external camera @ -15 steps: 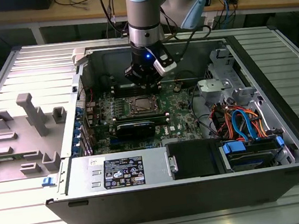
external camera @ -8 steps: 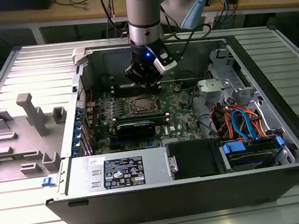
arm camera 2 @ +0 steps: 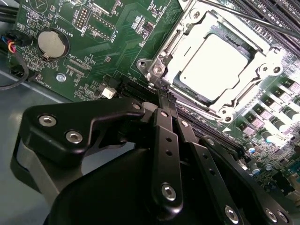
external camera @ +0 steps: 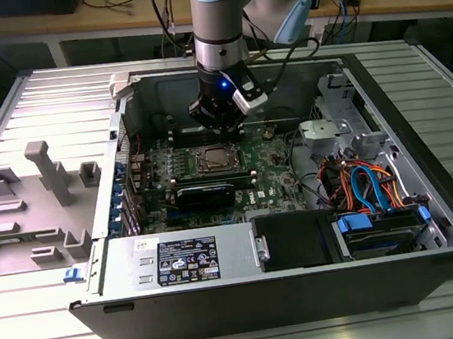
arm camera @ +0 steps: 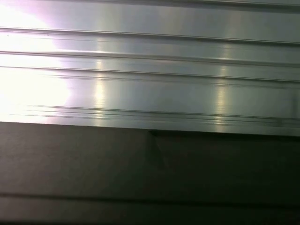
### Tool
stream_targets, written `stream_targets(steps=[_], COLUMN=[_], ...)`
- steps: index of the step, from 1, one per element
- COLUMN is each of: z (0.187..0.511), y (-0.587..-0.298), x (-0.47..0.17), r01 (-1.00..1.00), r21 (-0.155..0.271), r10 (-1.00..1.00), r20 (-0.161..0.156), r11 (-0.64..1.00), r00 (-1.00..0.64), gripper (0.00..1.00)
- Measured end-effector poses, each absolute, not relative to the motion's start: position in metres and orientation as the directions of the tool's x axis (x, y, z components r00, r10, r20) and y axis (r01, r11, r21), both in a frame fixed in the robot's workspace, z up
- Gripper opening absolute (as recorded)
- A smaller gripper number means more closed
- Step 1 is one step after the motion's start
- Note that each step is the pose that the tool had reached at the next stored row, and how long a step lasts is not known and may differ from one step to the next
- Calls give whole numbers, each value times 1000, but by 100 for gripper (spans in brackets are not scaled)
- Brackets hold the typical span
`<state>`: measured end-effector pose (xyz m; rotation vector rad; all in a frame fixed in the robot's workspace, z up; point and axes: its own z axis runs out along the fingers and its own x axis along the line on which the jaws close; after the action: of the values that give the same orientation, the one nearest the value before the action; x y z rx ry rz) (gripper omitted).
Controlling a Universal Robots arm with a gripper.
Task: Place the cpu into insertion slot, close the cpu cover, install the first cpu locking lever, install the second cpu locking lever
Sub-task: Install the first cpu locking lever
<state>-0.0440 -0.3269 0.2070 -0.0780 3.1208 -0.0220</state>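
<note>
Looking at the second wrist view, you see the cpu (arm camera 2: 213, 65) seated in the insertion slot (arm camera 2: 161, 61) upper right, cover (arm camera 2: 243, 91) down; the gripper (arm camera 2: 165, 96), pinched together and empty, touches its corner. Thin springy metal: press edges only

In the first wrist view, a bright, ribbed silver aluminium counter surface (arm camera: 150, 70) runs across in long parallel grooves, with strong glare at one end. Against it lies a flat, dark grey-black panel (arm camera: 150, 173), meeting it along a straight edge with a small notch.
</note>
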Motion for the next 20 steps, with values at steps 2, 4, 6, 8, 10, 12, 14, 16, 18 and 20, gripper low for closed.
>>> stream_targets(steps=[2,4,6,8,10,12,14,16,18,20], z=[207,207,207,209,209,209,209,208,208,208], y=[-327,-327,-327,-327,-327,-327,-327,-327,-327,-327], x=[-44,-44,-44,-44,-44,-44,-44,-44,-44,-44], r01=[-50,-50,-50,-50,-50,-50,-50,-50,-50,-50], r21=[-15,-14,-14,-14,-14,-15,-15,-16,-18,-18], r10=[-50,-50,-50,-50,-50,-50,-50,-50,-50,-50], r20=[-19,-19,-20,-20,-20,-19,-19,-19,-19,-19], r11=[999,999,999,999,999,999,999,999,999,999], r00=[-999,-999,-999,-999,-999,-999,-999,-999,-999,-999], gripper=[11,11,11,11,11,11,11,11,11,11])
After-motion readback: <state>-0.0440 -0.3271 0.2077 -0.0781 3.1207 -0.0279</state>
